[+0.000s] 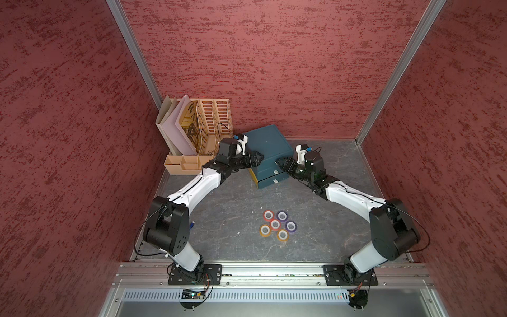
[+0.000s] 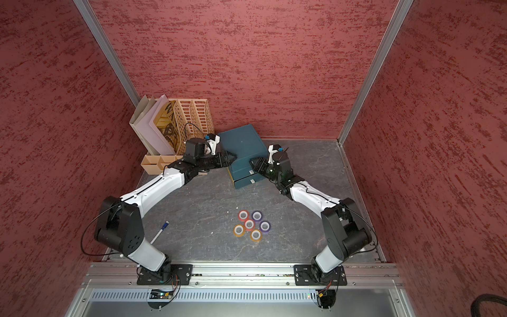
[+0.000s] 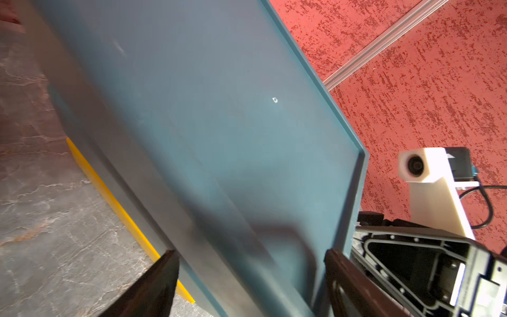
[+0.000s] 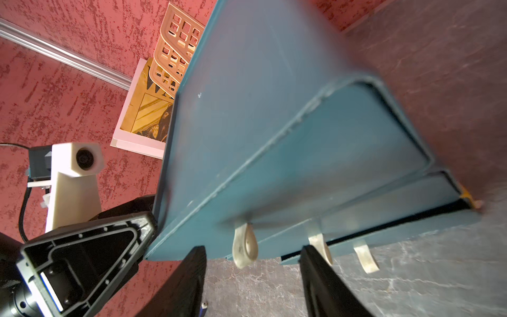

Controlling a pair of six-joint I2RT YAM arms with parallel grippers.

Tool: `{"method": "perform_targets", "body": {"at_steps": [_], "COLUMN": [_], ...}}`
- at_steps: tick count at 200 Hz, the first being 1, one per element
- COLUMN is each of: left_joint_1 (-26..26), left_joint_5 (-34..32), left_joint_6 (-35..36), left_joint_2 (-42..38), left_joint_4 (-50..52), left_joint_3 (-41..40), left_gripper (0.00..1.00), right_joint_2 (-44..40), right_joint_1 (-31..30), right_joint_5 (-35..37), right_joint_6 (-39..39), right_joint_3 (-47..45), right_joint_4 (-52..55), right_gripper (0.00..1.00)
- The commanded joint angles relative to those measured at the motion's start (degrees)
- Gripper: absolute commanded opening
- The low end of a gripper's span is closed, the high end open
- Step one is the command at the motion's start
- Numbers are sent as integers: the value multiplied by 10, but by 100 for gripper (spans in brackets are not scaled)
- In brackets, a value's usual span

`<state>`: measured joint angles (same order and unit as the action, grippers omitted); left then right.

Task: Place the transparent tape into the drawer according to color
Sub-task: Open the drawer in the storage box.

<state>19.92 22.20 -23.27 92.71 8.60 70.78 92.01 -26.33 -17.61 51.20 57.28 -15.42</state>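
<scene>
Both top views: beige slotted plastic file rack holds papers and booklet. Left gripper jaws apart over corner of teal three-drawer cabinet; drawer contents hidden. Six small tape rolls, red, purple, orange, clustered on table, none stowed. Likely light, stiff, slick: pinch across outer rim. Right gripper jaws apart, straddling white loop pull.

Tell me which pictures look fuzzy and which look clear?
Left wrist view: the blue drawer box is smeared and soft, with a dark shadow on it. Right wrist view: its edges and white pull tabs blur too. Both top views: the tape rolls look sharp.
</scene>
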Motion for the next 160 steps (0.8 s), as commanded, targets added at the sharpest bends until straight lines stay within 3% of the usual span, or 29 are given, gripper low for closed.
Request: {"method": "perform_targets", "body": {"at_steps": [1, 99, 160], "left_joint_1": [-12, -38, -38], "left_joint_5": [5, 35, 37], "left_joint_6": [19, 36, 38], "left_joint_2": [15, 69, 69], "left_joint_4": [0, 10, 8], "left_joint_3": [27, 83, 83], "left_gripper": [84, 80, 77], "right_joint_2": [11, 52, 49], "right_joint_1": [-7, -13, -16], "right_joint_5": [-8, 0, 12], "right_joint_6": [45, 80, 88], "right_joint_3": [-4, 6, -4], "right_joint_4": [-70, -106, -114], "right_gripper": [53, 33, 2]}}
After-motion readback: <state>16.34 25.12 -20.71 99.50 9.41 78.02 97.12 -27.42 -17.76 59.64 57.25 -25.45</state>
